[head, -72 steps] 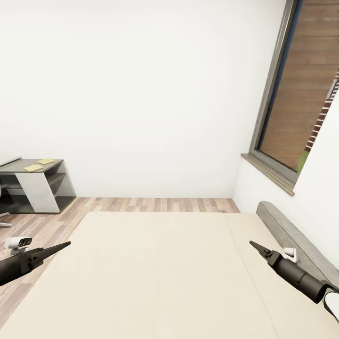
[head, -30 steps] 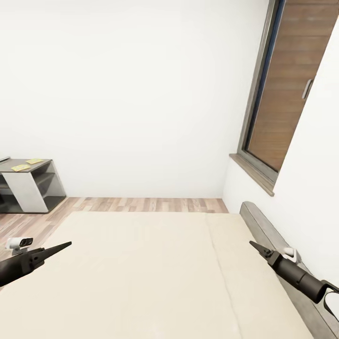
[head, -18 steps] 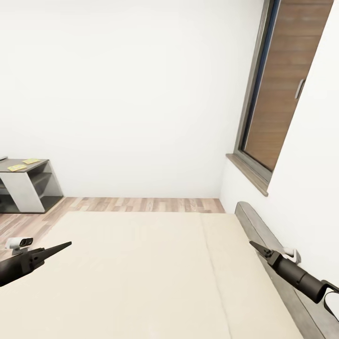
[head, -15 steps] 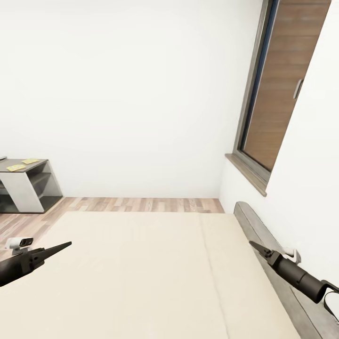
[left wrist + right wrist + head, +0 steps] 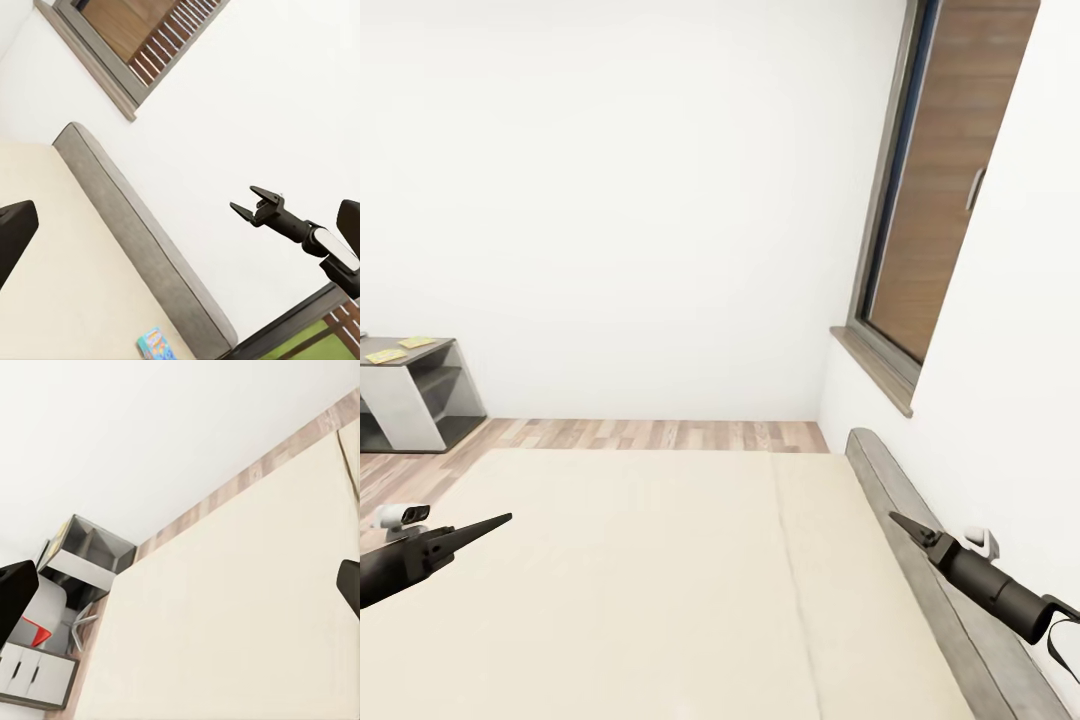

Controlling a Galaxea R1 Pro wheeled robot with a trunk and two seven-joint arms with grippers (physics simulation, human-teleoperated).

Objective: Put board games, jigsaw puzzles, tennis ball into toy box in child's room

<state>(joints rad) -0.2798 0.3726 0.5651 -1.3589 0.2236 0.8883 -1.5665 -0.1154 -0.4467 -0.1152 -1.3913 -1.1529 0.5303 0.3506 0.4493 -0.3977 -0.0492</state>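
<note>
**Games on the bed not yet reached**

While the bed [image 5: 660, 580] is faced, a blue board game [image 5: 154, 343] is glimpsed on it, beside the headboard [image 5: 135, 240]. Right fingers [image 5: 251, 206] are spread, empty; the left ones are too. It may be overlooked, being barely seen.

A cream bed [image 5: 630, 580] spans the foreground, both pincers, left [image 5: 498, 520] and right [image 5: 901, 522], hovering over its sides. Two puzzles [image 5: 398, 348] lie on the bench [image 5: 415, 395] far left; a window [image 5: 935, 180] sits right.
</note>
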